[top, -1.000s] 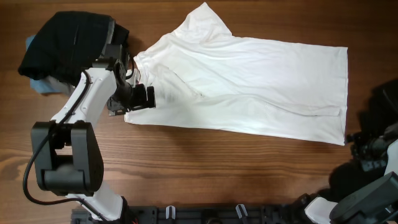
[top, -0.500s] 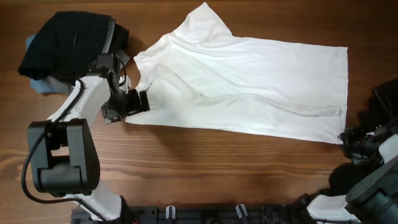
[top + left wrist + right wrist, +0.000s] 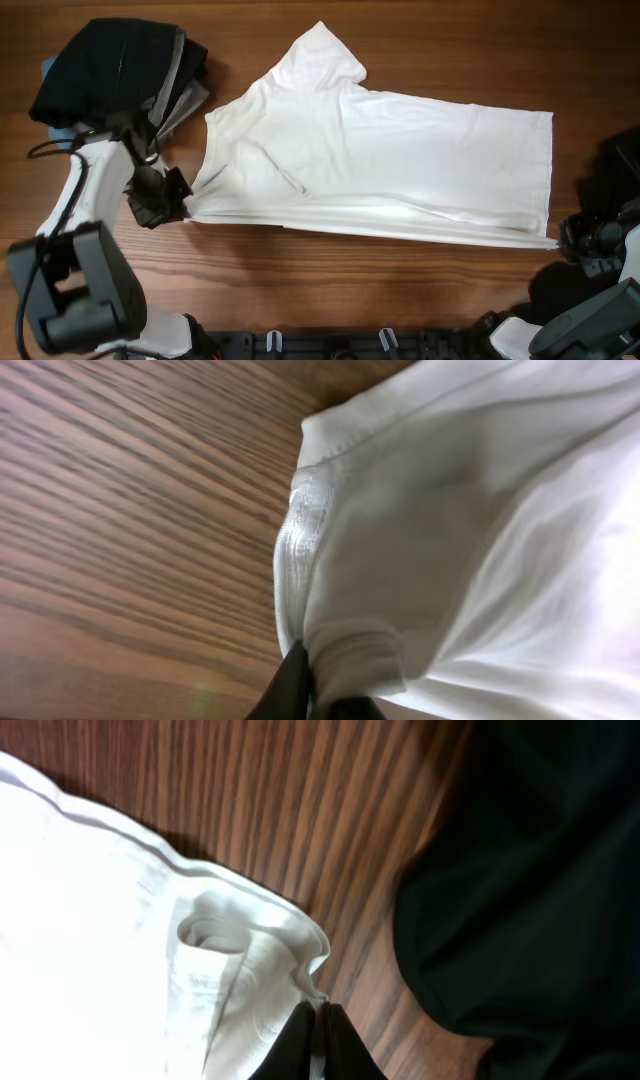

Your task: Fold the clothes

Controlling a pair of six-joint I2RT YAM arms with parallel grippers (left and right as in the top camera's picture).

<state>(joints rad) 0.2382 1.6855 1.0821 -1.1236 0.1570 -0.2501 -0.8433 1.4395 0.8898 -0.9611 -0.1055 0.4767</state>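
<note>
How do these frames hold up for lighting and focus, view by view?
Overhead: even light and sharp, though the white T-shirt is very bright, its folds only faintly shaded. Left wrist: soft all over, the table grain smeared, the left fingers a dark blur at the bottom edge. Right wrist: wood grain crisp, but the black fabric is dark, showing little detail.

My left gripper (image 3: 178,205) has left the shoulder area of the white T-shirt (image 3: 400,150). It has swung out to the shirt's near-left corner, where its fingers are now closed on a bunched edge. My right gripper (image 3: 565,240) has come in to the near-right corner and pinches the hem there. The shirt's near edge, loose a second ago, is now drawn into a straight, layered ridge between the two grippers. The whole shirt has shifted slightly left.
</note>
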